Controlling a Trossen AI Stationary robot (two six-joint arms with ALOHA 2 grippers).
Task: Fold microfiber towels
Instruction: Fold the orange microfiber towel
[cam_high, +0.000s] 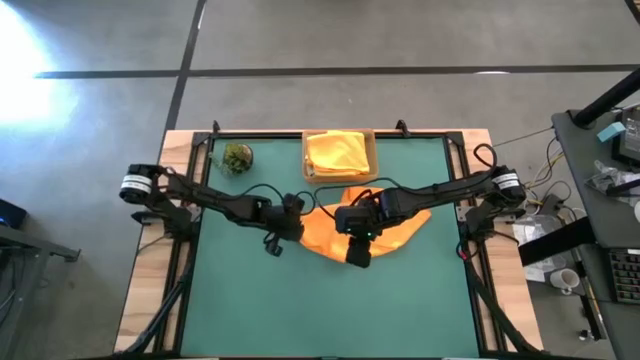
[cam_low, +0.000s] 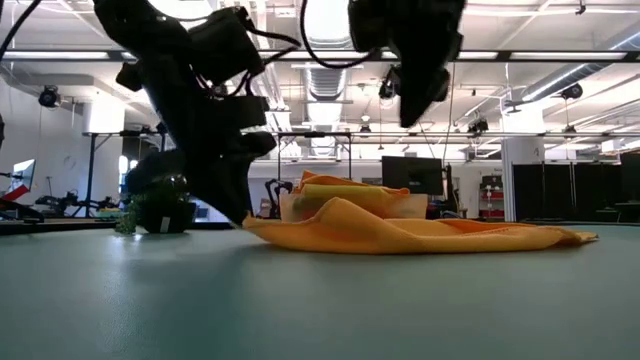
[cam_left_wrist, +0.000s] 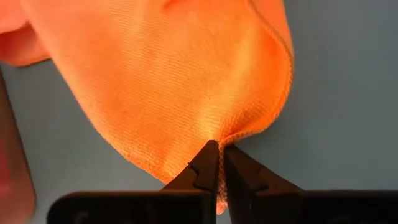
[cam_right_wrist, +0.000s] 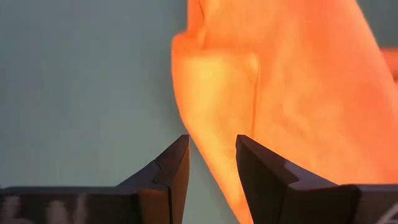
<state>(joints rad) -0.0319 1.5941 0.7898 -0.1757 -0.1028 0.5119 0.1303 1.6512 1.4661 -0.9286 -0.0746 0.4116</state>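
Observation:
An orange microfiber towel (cam_high: 400, 222) lies rumpled in the middle of the green mat (cam_high: 250, 300), with one part folded over (cam_right_wrist: 214, 93). My left gripper (cam_left_wrist: 219, 146) is at the towel's left end, shut on its edge. My right gripper (cam_right_wrist: 211, 143) hangs open well above the towel's near side (cam_low: 415, 100) and touches nothing. A yellow towel (cam_high: 338, 152) rests folded in the tan cardboard tray (cam_high: 372, 160) at the far edge. My left gripper pinches the orange towel's hemmed edge (cam_left_wrist: 239, 134) at the towel's left end between its two fingertips. The fingers slant down from the table's left. The cloth puckers at the tips. The rest of the towel (cam_low: 420, 235) lies slack on the mat.
A small green plant ball (cam_high: 237, 157) sits at the far left of the mat. The black frame rails (cam_high: 460, 200) run along the mat's sides. Bare mat stretches across the near half (cam_high: 330, 310).

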